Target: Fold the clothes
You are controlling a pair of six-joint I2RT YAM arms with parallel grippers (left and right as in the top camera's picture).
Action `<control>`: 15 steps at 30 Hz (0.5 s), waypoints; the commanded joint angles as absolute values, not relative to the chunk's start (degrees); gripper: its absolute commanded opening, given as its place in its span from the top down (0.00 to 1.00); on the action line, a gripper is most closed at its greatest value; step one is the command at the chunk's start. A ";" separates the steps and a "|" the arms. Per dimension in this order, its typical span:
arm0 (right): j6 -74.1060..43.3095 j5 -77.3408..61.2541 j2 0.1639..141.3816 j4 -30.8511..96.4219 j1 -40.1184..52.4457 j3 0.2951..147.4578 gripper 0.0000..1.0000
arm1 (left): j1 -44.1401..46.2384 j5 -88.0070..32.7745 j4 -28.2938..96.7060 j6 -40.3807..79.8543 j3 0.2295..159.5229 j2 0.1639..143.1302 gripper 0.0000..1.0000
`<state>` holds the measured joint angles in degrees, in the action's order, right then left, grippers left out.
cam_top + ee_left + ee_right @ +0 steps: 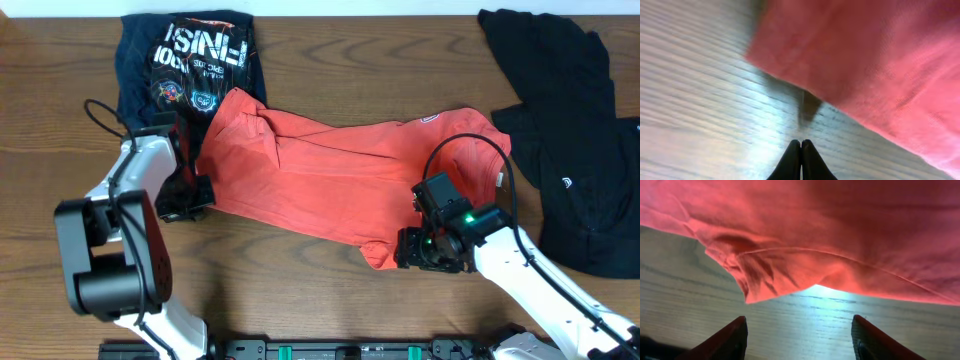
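The coral-red T-shirt (330,170) lies crumpled across the middle of the table, a small emblem near its upper right. My left gripper (195,198) sits at the shirt's left edge; in the left wrist view its fingers (801,145) are shut on nothing, over bare wood just short of the shirt's hem (865,65). My right gripper (408,250) is at the shirt's lower right corner; in the right wrist view its fingers (800,330) are part open, with the shirt's sleeve corner (770,275) just ahead of them, not between them.
A dark navy T-shirt with white print (195,60) lies at the back left, touching the red shirt. A black garment (570,130) is spread at the right. The wooden table (300,290) shows along the front edge.
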<state>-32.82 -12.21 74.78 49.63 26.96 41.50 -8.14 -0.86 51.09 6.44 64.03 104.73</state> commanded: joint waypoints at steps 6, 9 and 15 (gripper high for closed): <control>-32.05 -12.95 72.97 49.04 25.87 42.09 0.32 | -9.26 -2.39 43.07 8.21 63.90 99.42 0.40; -32.05 -12.88 72.97 49.06 25.85 42.09 0.31 | -9.26 -2.37 40.03 6.15 63.86 100.62 0.36; -31.99 -12.25 72.97 49.10 25.85 42.09 0.30 | -9.26 -2.35 36.99 4.95 63.86 105.21 0.36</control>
